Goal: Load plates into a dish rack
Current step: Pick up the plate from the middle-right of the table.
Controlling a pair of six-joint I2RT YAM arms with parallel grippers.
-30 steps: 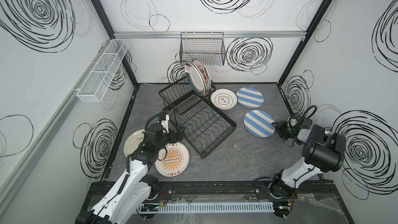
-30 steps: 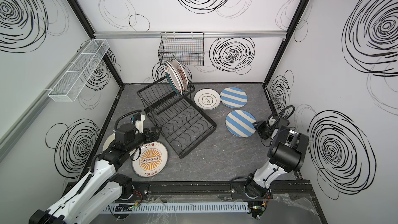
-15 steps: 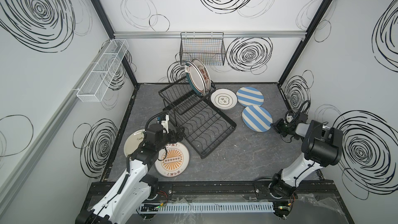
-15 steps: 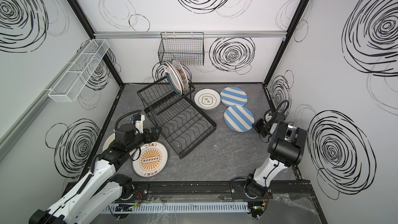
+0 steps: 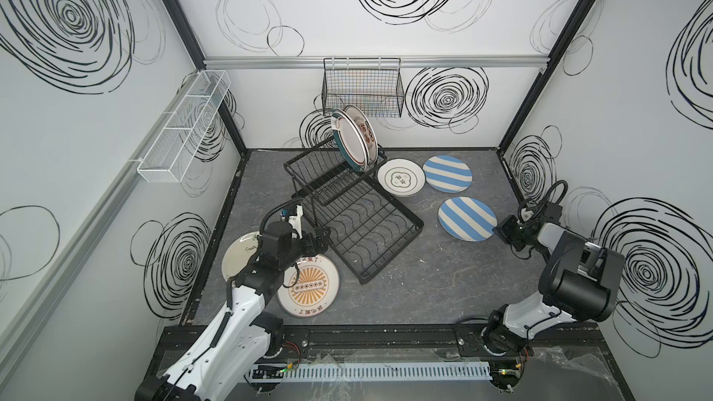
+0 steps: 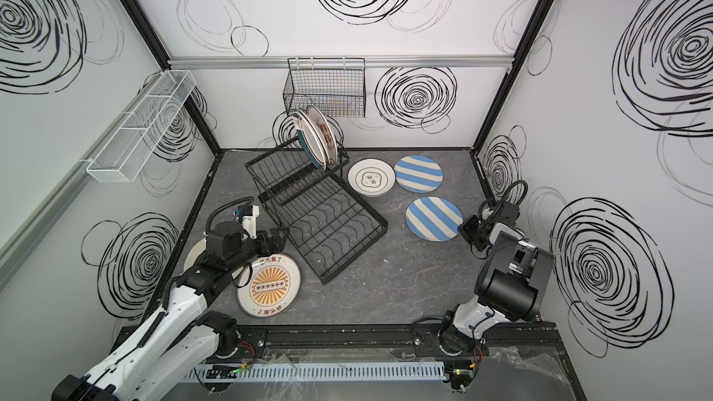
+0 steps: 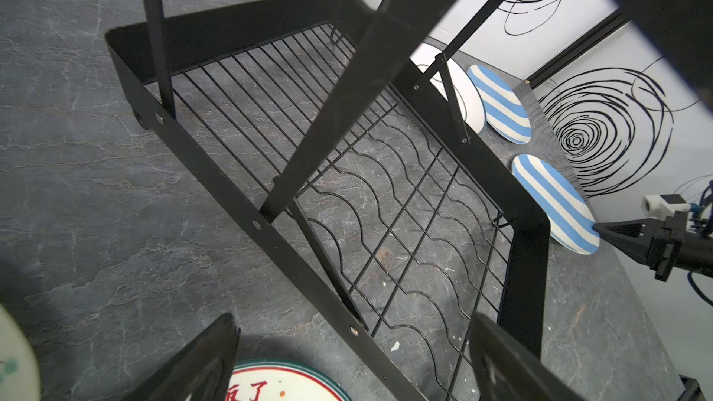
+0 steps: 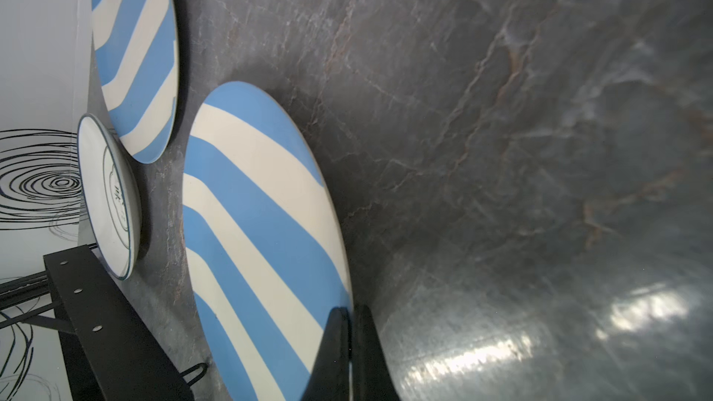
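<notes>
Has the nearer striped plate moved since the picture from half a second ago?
Yes. The nearer striped plate nearly touched the farther striped plate then; now it lies further off, toward the right gripper, with a gap between them.

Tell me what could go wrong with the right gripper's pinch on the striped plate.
The right gripper pinches only the outer rim of the near striped plate, so it may slip or swing when lifted.
The left gripper hovers open by the dish rack's near corner, possibly crowding the approach.
</notes>
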